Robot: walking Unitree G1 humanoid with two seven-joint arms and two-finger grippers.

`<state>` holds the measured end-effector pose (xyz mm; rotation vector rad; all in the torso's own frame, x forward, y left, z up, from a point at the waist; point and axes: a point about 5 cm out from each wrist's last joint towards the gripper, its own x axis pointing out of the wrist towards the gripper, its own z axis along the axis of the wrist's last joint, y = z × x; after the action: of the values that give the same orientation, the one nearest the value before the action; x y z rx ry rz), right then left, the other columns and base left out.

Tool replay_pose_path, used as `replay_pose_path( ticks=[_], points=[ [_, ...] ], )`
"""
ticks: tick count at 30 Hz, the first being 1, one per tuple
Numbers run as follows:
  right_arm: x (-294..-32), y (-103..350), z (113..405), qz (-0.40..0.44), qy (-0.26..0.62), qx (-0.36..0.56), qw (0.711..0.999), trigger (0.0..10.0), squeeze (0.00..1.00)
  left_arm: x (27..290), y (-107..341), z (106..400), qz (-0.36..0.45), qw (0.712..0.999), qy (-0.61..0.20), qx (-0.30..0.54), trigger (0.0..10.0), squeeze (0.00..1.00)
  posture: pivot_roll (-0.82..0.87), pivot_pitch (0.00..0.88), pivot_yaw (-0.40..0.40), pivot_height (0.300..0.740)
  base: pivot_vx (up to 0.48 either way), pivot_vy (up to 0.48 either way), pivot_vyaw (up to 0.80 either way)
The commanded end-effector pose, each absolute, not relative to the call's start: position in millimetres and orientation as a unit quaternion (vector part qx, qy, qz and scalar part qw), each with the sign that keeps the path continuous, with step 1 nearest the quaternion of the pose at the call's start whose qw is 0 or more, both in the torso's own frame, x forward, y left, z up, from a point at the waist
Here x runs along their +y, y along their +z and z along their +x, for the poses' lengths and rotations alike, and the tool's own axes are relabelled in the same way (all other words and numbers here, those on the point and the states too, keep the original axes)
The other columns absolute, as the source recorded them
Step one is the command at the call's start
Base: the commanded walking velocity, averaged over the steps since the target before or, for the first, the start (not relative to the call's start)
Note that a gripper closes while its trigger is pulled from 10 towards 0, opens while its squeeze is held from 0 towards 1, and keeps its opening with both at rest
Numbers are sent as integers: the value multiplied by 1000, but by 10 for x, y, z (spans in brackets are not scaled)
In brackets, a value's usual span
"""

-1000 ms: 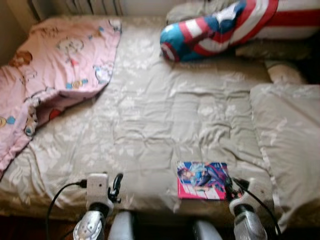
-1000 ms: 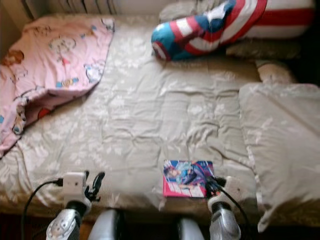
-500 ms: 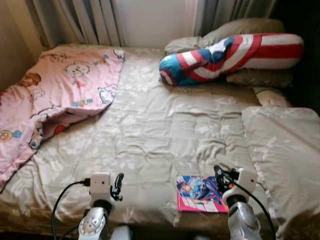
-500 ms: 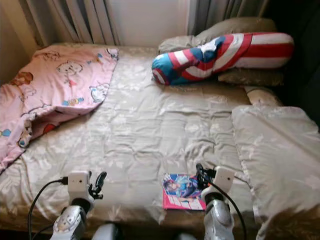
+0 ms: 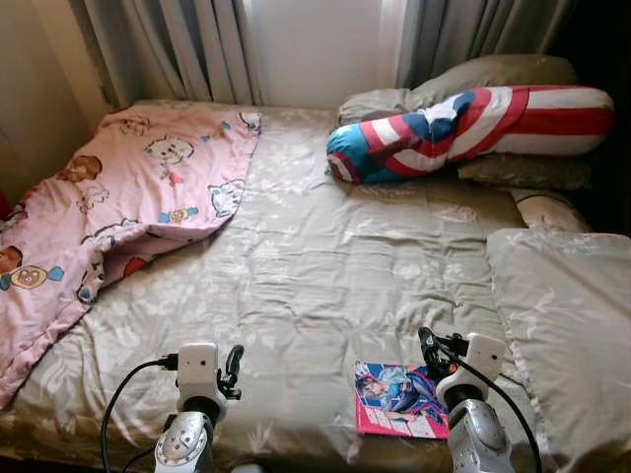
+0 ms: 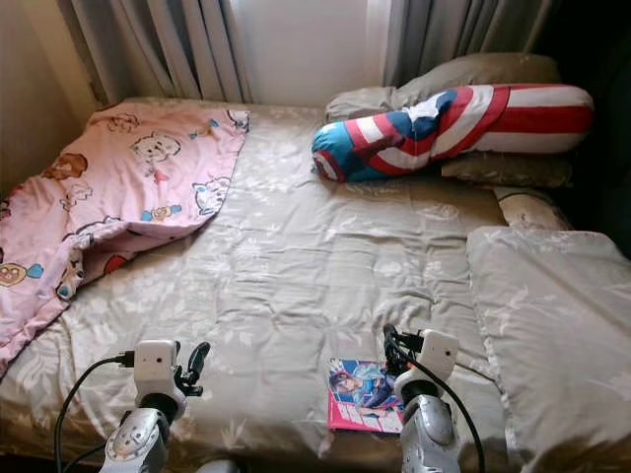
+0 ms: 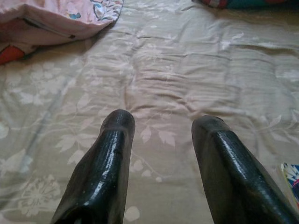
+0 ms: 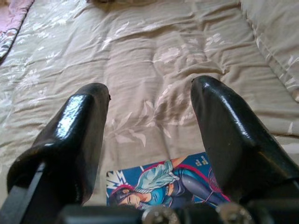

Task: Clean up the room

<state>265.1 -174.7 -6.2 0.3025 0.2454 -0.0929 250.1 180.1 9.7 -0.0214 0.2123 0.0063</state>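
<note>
With the comic book (image 5: pixel 399 399) lying flat at the bed's (image 5: pixel 325 256) near edge beneath the right gripper (image 8: pixel 152 135), both it and the left gripper (image 7: pixel 161 154) spread empty, a pinch may just snag the soft quilt.

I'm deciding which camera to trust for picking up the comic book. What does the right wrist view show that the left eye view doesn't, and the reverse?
Right wrist view: the open black fingers of the right gripper seen close, with the cover figure of the comic book between them.

Left eye view: the pink cartoon blanket, the striped shield-pattern bolster, curtains and the left gripper.

Both: the comic book, the floral beige bedspread and the beige pillow beside the book.
</note>
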Motion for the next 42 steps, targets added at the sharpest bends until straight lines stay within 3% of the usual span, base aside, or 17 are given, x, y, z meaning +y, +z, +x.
replay_pose_path(
  ticks=[1,18,20,22,26,37,42],
  points=[
    [-1751,-81,2640,154,-49,128,978,10000,0,1806,97,2502,-11,994,4,105,10000,0,37,0,-41,703,0,0,0],
    [-1738,-101,2630,154,-48,135,978,10000,0,1809,67,2513,-9,994,3,107,10000,0,38,0,-40,708,0,0,0],
    [-1753,-472,2325,125,-58,272,952,10000,0,1939,-383,2266,-13,970,24,243,10000,0,29,0,-41,713,0,0,0],
    [-1766,-623,2155,108,-63,334,934,10000,0,1983,-555,2110,-17,952,34,305,10000,0,31,0,-42,713,0,0,0],
    [-1759,-640,2131,93,-57,341,934,10000,0,1981,-578,2086,-20,949,36,313,10000,0,32,0,-43,713,0,0,0],
    [-1726,-694,2061,90,-51,362,926,10000,0,2055,-682,1953,-21,935,46,352,10000,0,40,0,-48,713,0,0,800],
    [-1727,-717,2029,90,-55,372,922,10000,0,2061,-705,1921,-18,931,45,363,10000,0,40,0,-47,713,0,0,0]
  ],
)
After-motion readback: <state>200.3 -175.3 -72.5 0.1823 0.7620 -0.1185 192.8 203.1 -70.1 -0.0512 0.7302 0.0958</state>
